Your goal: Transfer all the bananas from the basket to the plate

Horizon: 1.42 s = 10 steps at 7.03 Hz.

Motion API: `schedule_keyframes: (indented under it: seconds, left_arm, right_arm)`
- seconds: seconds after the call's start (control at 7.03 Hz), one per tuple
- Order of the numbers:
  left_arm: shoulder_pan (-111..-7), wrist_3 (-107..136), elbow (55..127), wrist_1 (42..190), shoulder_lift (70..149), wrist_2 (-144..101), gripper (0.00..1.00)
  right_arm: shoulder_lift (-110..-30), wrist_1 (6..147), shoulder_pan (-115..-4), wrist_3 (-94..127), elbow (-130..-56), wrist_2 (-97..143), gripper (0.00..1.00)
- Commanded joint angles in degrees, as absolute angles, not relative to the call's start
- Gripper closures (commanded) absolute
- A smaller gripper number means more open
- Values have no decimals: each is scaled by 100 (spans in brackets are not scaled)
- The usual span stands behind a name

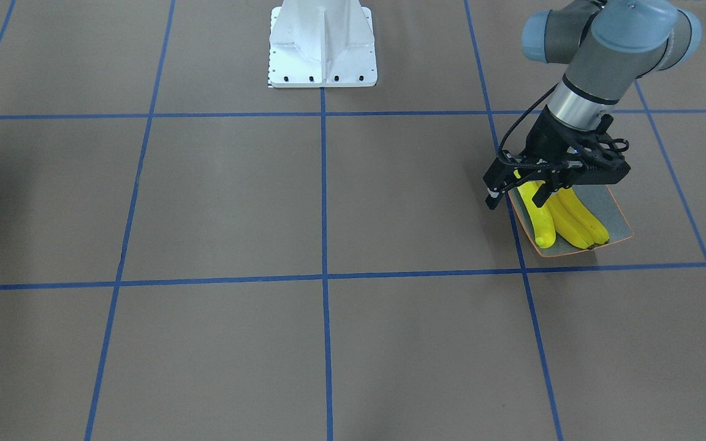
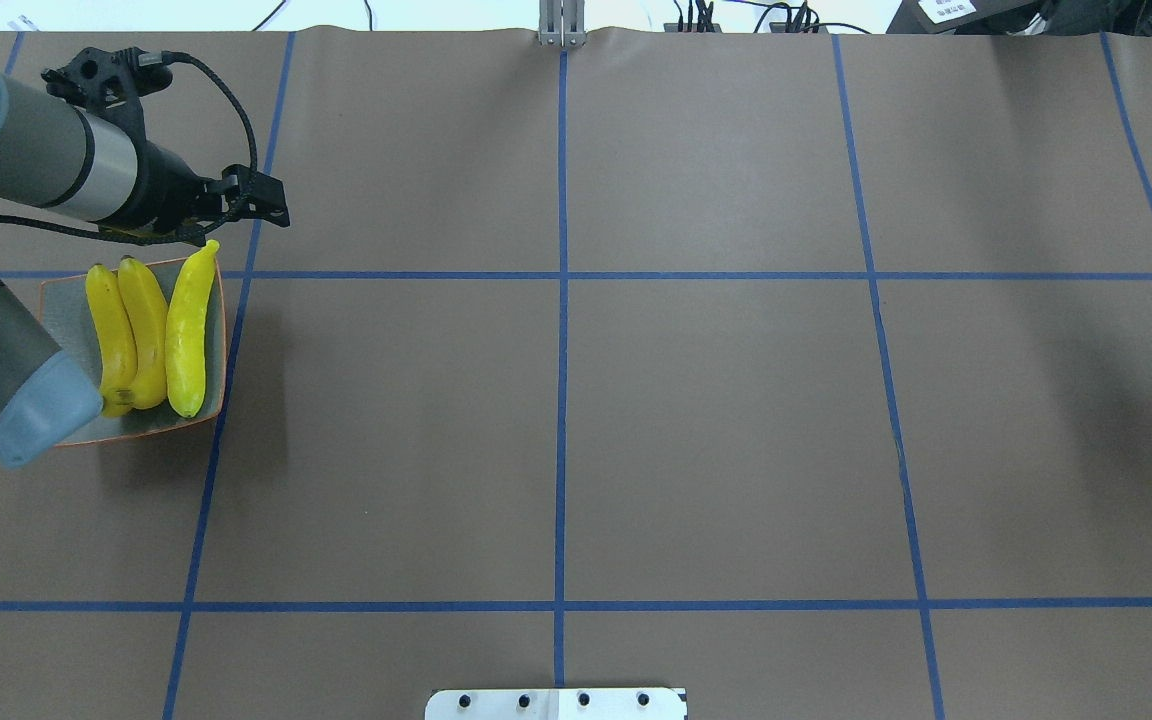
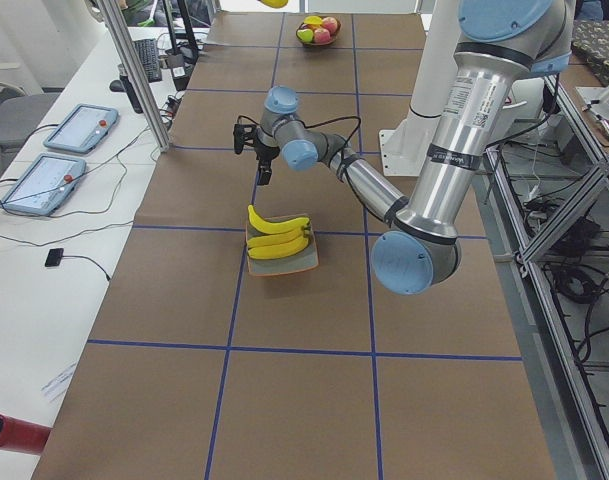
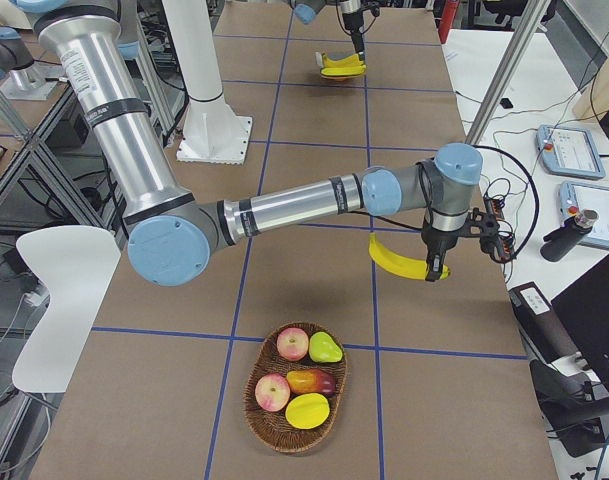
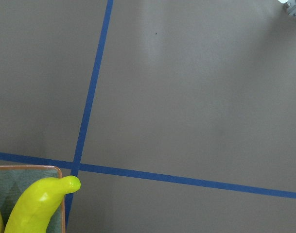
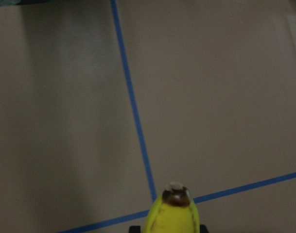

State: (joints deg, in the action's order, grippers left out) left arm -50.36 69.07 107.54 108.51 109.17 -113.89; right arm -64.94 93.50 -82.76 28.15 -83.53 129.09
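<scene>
Right tool [image 4: 434,270] grips banana [image 4: 394,260] level (tip toward robot).

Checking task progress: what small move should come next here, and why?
Probably the right gripper should carry its fourth banana across toward the plate: three bananas already lie there, and this one hangs in the air near the basket.

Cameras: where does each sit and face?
Front: across the table, facing the base; left gripper near plate.
Overhead: behind the base, looking down; left arm, three bananas.
Left side: table's end; left arm near.
Right side: opposite end; right arm carrying a banana.
Left wrist: down at plate's corner; no body.
Right wrist: down at table; that banana's tip.
Shared: front and overhead show the plate.
</scene>
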Motion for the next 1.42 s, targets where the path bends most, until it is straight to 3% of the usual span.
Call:
schedule_keyframes:
  seconds: [0.0, 0.71, 1.28]
  left_arm:
    - [-5045, 7361, 10758, 10863, 11239, -11408, 0]
    - [-4774, 8839, 11145, 11597, 11698, -12059, 0]
    - [-4571, 8868, 11109, 12118, 11707, -12085, 0]
  right_arm:
    - [-5917, 9291, -7553, 4012, -8490, 13681, 100]
    - [-5503, 7595, -5821, 6965, -9261, 13746, 100]
    - [-5203, 7428, -5020, 7005, -9694, 13711, 100]
